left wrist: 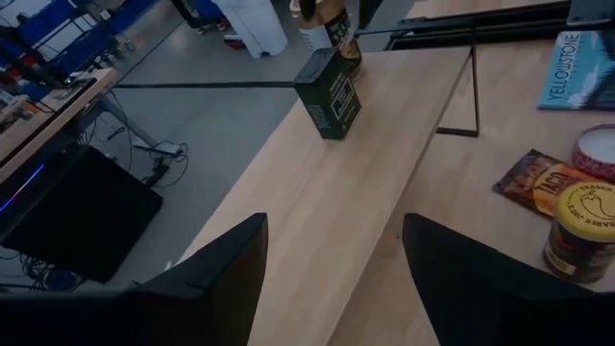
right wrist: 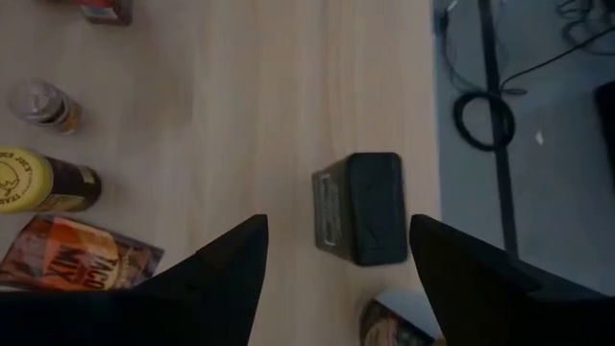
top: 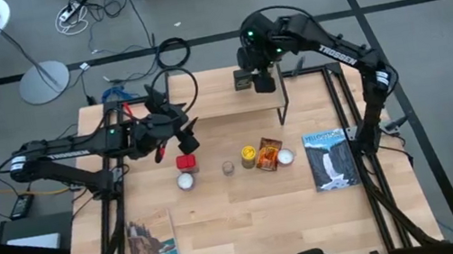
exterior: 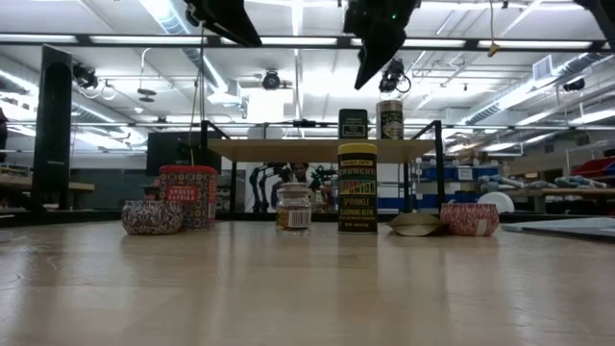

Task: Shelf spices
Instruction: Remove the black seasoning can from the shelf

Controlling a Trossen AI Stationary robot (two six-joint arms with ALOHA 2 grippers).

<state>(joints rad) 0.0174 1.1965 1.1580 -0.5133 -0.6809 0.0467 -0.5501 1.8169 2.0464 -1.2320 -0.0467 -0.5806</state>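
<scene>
Right end effector (top: 263,78) spread above dark tin (top: 242,80), shelf (top: 213,102) far edge

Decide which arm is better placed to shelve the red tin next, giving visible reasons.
Left. Its gripper hovers open just beside the red tin, while the right gripper is over the shelf, farther away.

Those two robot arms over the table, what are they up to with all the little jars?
They are moving spice containers onto the small shelf. A dark tin and a tan jar already stand on it. The right gripper hangs open just above those two, holding nothing. The left gripper waits open and empty over the shelf's other end. On the table are a red tin, a small jar, a yellow jar and an orange packet.
</scene>
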